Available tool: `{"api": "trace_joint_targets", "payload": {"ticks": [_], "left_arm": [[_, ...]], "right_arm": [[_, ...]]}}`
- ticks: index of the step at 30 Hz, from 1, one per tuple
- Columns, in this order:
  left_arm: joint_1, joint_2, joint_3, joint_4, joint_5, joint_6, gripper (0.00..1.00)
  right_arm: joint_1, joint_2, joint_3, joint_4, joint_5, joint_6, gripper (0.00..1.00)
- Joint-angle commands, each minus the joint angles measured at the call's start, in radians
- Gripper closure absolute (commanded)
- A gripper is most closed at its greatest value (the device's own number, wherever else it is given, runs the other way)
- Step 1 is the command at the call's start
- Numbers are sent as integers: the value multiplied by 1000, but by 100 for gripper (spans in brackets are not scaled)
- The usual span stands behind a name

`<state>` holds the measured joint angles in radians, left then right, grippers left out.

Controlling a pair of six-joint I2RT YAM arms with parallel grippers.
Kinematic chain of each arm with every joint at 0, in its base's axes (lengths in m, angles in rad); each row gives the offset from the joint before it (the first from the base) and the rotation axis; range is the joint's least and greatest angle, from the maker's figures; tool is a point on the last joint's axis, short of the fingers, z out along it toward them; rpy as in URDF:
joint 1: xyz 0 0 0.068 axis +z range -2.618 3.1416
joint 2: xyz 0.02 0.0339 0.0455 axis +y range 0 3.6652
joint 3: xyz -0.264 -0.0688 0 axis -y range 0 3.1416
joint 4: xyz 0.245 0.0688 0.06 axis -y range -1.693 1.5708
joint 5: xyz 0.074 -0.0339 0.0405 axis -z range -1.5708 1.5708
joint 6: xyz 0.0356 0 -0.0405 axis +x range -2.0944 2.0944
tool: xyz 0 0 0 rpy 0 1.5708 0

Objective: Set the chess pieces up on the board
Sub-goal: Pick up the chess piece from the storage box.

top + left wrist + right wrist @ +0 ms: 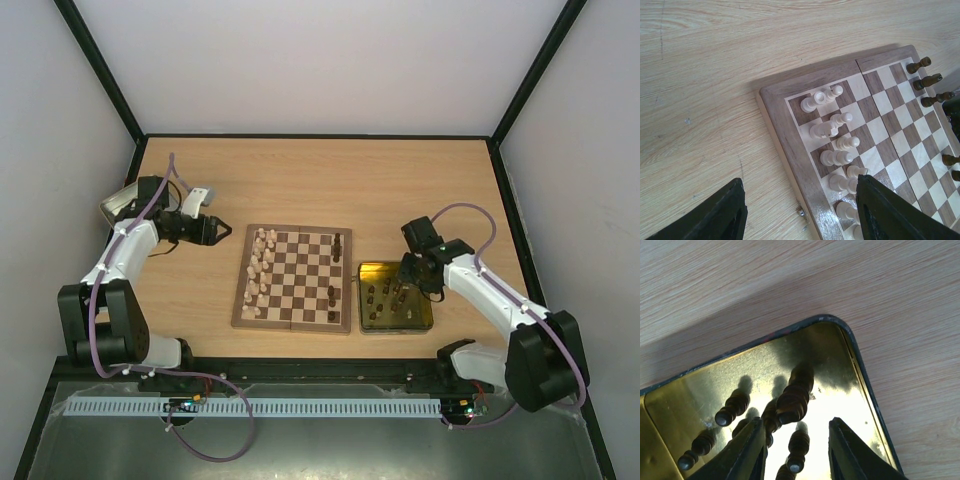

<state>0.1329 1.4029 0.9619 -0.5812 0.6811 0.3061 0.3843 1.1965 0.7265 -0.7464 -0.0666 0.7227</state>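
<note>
Several dark chessmen (792, 400) are standing in the gold tin (680, 395) beneath your right gripper (796, 422), jaws apart, nothing clamped | be centring on one, sparing its neighbours | left gripper (800, 180) is hanging agape, empty, board (782, 125) just ahead.

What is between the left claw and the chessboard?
Top view: only bare light wood tabletop separates the black left claw from the checkered wooden chessboard.
</note>
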Motion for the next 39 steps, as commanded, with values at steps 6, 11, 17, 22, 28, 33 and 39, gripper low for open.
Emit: {"api": "trace_joint_targets", "payload": {"ticks": [6,11,17,22,28,33,39], "left_arm": [[-4,-19,-13,-6,26,13,39],[-4,-14,-11,-11,29,11,39],[-4,-11,-9,-12,30,10,38],[-4,-10,-11,-12,31,10,38],[-4,1,-8,-13,35,10,38],[-4,6,-6,-16,35,10,38],[-4,10,-8,-10,29,8,38]], "right_arm": [[-37,74,-6,80,-12,-23,73],[-37,98,2,95,-22,-26,87],[-38,81,12,60,-8,-39,92],[-38,33,24,5,-5,-45,95],[-37,-13,54,-55,16,-54,98],[-36,-16,68,-69,8,-62,98],[76,-4,199,-110,54,-25,98]]}}
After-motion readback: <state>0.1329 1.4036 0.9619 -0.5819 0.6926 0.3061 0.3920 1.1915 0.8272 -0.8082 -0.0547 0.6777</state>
